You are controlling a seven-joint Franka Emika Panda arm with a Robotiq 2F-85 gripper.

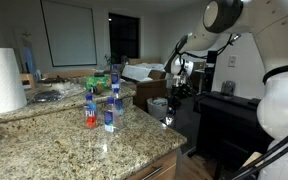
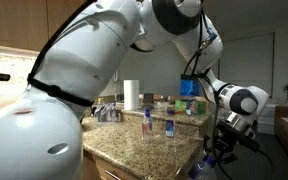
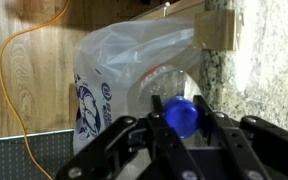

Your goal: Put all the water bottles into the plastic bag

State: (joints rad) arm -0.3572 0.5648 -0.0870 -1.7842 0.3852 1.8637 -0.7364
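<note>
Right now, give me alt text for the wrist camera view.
The fingers are shut on a blue-capped water bottle in front of the pale plastic bag. Around it: wooden floor, an orange cable, granite counter edge.

Bottle point(image 3: 180, 108) in end effector point(image 3: 182, 120), bag point(image 3: 124, 70) beside counter point(image 3: 269, 60)

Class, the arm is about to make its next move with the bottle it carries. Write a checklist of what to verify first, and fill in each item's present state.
1. The gripper is shut on a water bottle: ok, the blue cap sits between the fingers.
2. The plastic bag lies beneath the held bottle: ok in the wrist view.
3. The bag's mouth is open under the bottle: cannot tell.
4. All bottles are off the counter: not ok, several other bottles stand there.
</note>
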